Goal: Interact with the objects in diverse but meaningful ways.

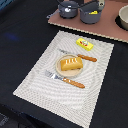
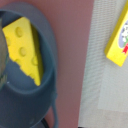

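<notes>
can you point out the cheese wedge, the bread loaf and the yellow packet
cheese wedge (image 2: 23,47), wrist view, middle of its holed face
bread loaf (image 1: 71,63), exterior view, centre of its scored top
yellow packet (image 1: 84,44), exterior view, middle of its flat top

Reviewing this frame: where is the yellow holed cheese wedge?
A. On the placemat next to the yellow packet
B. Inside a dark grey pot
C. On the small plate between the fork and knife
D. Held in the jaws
B. The wrist view shows the cheese wedge lying inside the dark grey pot, while the plate on the placemat holds the bread loaf instead.
</notes>
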